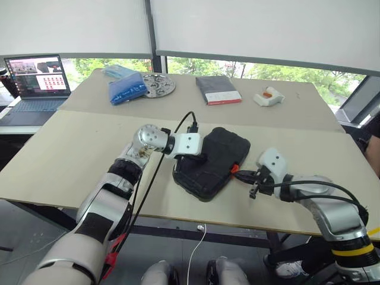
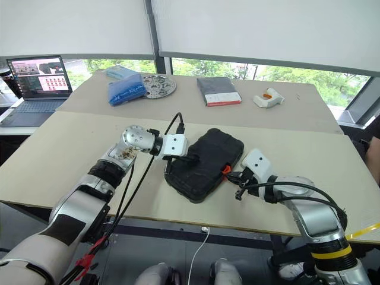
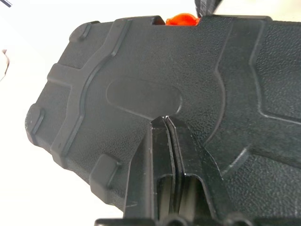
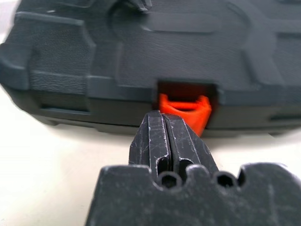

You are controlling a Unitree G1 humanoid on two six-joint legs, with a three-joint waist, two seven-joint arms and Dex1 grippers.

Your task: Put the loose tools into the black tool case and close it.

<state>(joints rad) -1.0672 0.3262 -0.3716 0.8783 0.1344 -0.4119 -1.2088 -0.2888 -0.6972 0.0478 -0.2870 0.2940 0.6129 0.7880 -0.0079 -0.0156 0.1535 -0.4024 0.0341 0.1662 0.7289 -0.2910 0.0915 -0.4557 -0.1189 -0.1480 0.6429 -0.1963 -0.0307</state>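
Observation:
The black tool case point(image 1: 214, 160) lies with its lid down on the near table, textured outside up. Its small orange latch point(image 4: 186, 112) faces my right arm. My left gripper point(image 3: 165, 122) is shut, its tips resting on the lid's top near the left side. My right gripper point(image 4: 164, 123) is shut too, with its tips right at the orange latch point(image 1: 235, 168) on the case's right edge. The loose tools are out of view.
A dark grey book with a red-white stripe point(image 1: 218, 90), a blue bag point(image 1: 126, 88), a round metal disc point(image 1: 157, 85) and a white-and-orange object point(image 1: 268, 97) lie on the far table. A laptop point(image 1: 34, 89) stands at the far left. Black cables run along my left arm.

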